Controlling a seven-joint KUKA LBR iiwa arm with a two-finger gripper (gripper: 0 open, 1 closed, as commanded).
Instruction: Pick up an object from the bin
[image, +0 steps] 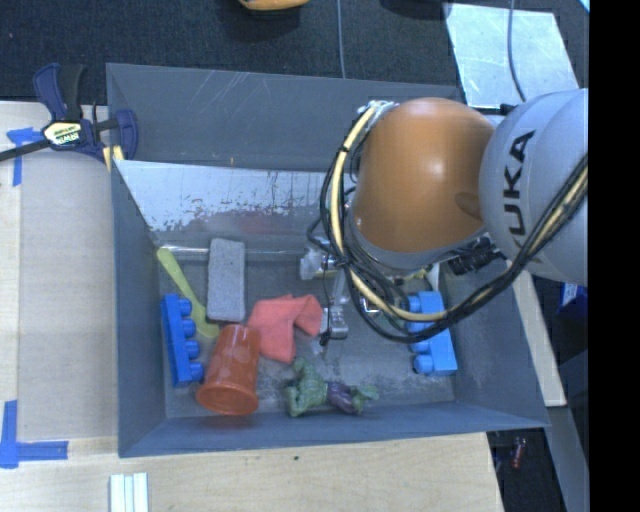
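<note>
The gripper stands low in the bin, just at the right edge of a red piece that looks like folded cloth or soft rubber. This is the thing nearest to it, so I judge it the likely one to pick. How far the gripper is open I cannot tell, and nothing is visibly held in it. The red piece is probably light and soft. It should bend under pressure and not break, so a pinch on its raised right lobe seems better than on the flat middle. An orange cup lies on its side at the lower left of the red piece, touching it. A green and purple toy figure lies just below the red piece's right end, and a grey block is near its upper left. The arm comes in from the right of the red piece, with its orange cover up and to the right, and the wrist points down.
</note>
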